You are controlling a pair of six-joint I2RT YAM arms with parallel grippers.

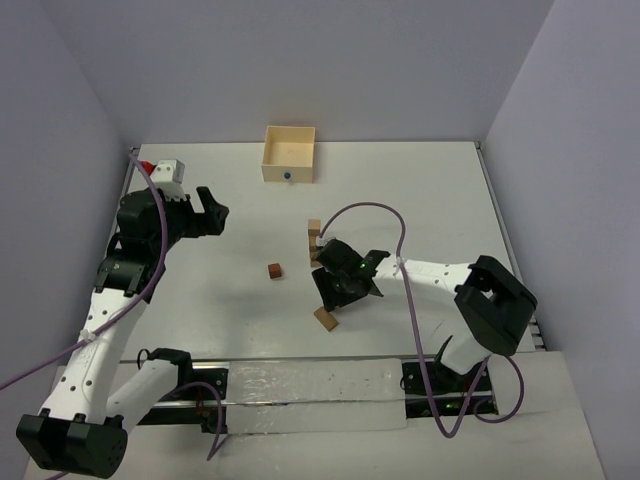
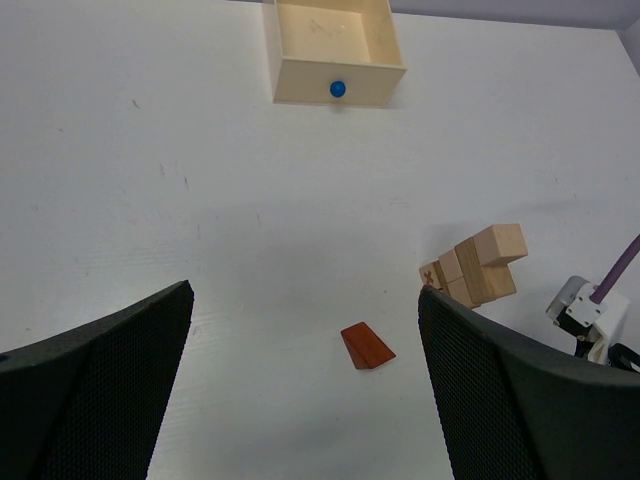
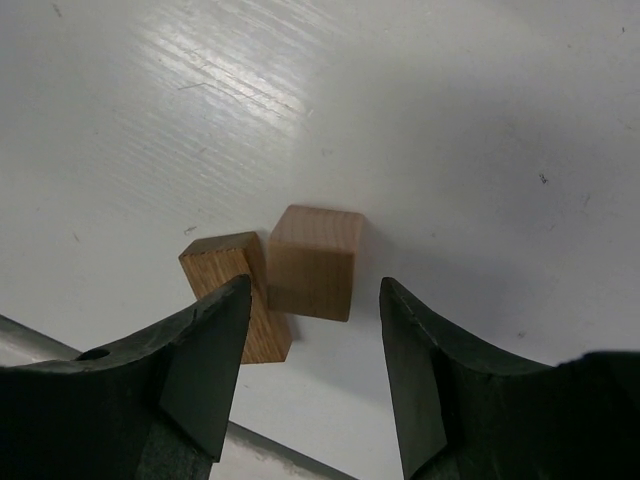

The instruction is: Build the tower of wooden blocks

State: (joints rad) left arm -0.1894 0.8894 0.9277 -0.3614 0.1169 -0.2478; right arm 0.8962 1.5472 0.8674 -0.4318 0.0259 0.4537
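The tower point(image 1: 314, 238) is a short column of pale tan blocks at mid-table; it also shows in the left wrist view point(image 2: 480, 265). My right gripper point(image 1: 335, 293) is open just in front of it, low over the table. In the right wrist view its jaws point(image 3: 315, 370) straddle a tan cube point(image 3: 312, 262) without touching it, and an oak brick point(image 3: 235, 290) lies against the cube by the left finger. A tan block point(image 1: 325, 318) shows at the gripper's near side. A reddish-brown block point(image 1: 274, 270) point(image 2: 367, 346) lies alone. My left gripper point(image 1: 218, 213) point(image 2: 305, 400) is open, empty and raised.
A pale square wooden box point(image 1: 289, 153) with a blue dot point(image 2: 338, 89) stands at the back of the table. A metal rail point(image 1: 300, 385) runs along the near edge between the arm bases. Walls enclose the table on the left, back and right.
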